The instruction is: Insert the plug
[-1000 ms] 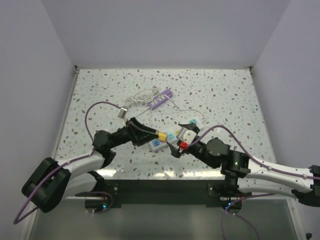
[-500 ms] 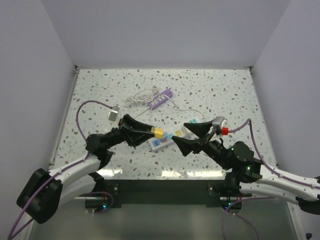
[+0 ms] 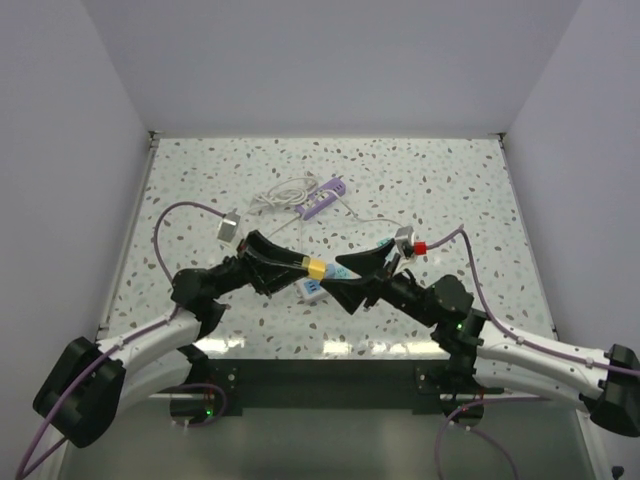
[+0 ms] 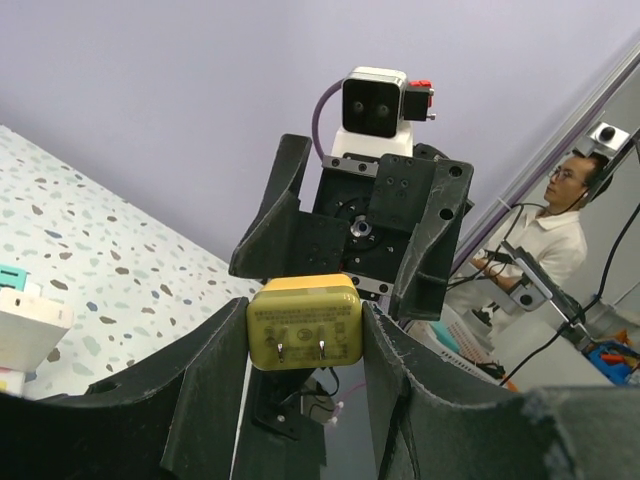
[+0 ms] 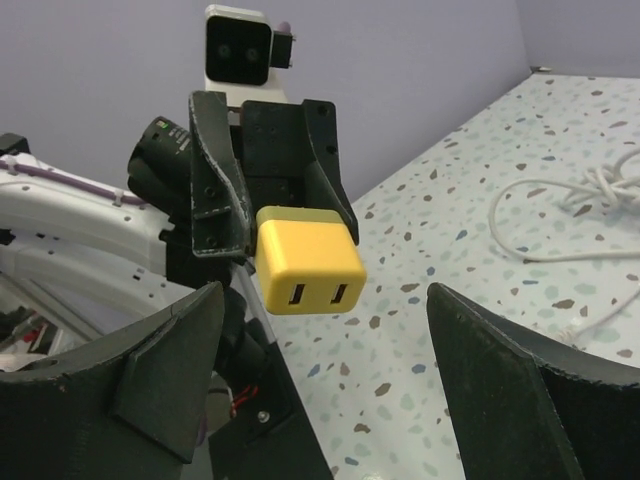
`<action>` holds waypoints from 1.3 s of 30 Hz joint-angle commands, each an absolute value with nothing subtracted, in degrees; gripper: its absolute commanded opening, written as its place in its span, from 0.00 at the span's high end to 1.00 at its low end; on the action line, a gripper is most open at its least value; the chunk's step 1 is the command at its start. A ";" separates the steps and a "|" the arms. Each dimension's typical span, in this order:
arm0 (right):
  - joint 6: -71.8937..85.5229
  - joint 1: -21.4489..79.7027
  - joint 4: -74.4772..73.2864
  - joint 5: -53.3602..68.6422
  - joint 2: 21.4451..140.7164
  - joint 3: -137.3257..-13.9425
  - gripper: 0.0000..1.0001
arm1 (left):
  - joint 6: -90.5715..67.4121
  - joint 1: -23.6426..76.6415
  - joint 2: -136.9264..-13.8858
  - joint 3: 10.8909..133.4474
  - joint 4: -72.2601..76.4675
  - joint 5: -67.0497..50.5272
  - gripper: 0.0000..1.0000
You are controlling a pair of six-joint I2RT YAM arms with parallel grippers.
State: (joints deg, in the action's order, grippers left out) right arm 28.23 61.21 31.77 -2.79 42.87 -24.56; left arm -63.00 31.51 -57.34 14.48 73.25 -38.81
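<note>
My left gripper (image 3: pixel 315 268) is shut on a yellow plug adapter (image 3: pixel 317 268) and holds it above the table. In the left wrist view the adapter (image 4: pixel 304 323) sits between my fingers with its two metal prongs facing the camera. In the right wrist view the adapter (image 5: pixel 308 261) shows two USB slots. My right gripper (image 3: pixel 348 279) is open, its jaws wide apart on either side of the adapter's free end, not touching it. A white power strip (image 3: pixel 313 288) with blue and teal sockets lies on the table just below both grippers, mostly hidden.
A purple power strip (image 3: pixel 322 199) with a coiled white cable (image 3: pixel 285 193) lies at the back of the speckled table (image 3: pixel 440 190). White walls enclose the table on three sides. The arms' purple cables arch over the table's front half.
My right gripper has turned toward the adapter, now facing it with jaws around its end. The left gripper has held the adapter almost still over the last half second.
</note>
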 commanded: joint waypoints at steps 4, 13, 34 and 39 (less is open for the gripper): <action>30.76 61.08 43.67 0.09 43.86 -23.12 0.14 | -63.98 31.11 -55.98 14.24 91.13 -38.93 1.00; 32.52 61.08 49.57 1.93 47.46 -21.71 0.28 | -67.15 31.20 -58.71 14.76 97.20 -40.34 1.00; 33.84 61.08 55.11 2.90 52.29 -21.18 0.36 | -67.32 31.11 -58.27 15.03 98.70 -40.25 1.00; 34.89 61.08 57.65 3.43 54.49 -20.92 0.39 | -67.24 31.11 -58.45 15.64 98.88 -40.52 1.00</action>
State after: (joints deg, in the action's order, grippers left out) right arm 33.74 61.10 52.75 2.57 53.80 -19.88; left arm -66.92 31.51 -58.74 14.28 73.69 -39.90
